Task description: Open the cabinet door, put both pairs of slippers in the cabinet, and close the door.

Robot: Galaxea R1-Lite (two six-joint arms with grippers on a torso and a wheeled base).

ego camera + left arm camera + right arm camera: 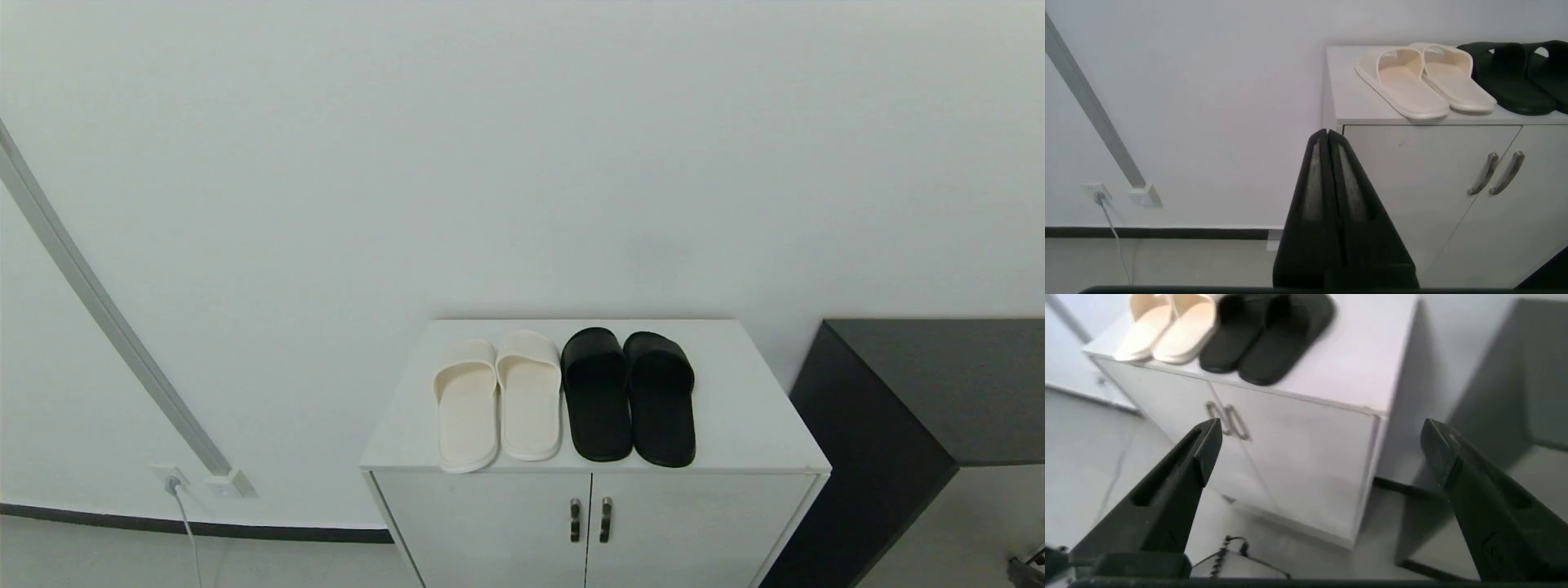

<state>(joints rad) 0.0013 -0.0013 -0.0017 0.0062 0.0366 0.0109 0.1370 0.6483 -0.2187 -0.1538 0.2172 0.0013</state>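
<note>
The white cabinet (759,425) stands against the wall and both its doors are closed. The two handles (575,520) sit upright, close together, at the middle where the doors meet.

On top of the cabinet lie two pairs of slippers. The white slippers (498,400) are at 9 o'clock of the black slippers (629,400), and the inner shoes of the two pairs touch or almost touch. All four shoes lie flat, side by side, with the toes to 12 o'clock, toward the wall, and the heels at the front edge of the top. The handles are at 6 o'clock of the slippers, just under the place where the two pairs meet.

The left gripper (1328,135) is closed, its two fingers pressed together with nothing between them. It hangs in front of the cabinet's left front corner, apart from it. The right gripper (1321,429) is wide open and empty. It is in front of the cabinet, apart from the doors.

A dark box (939,384) stands at 3 o'clock of the cabinet. At 9 o'clock, low on the wall, there is a socket (169,478) with a cable hanging from it.
</note>
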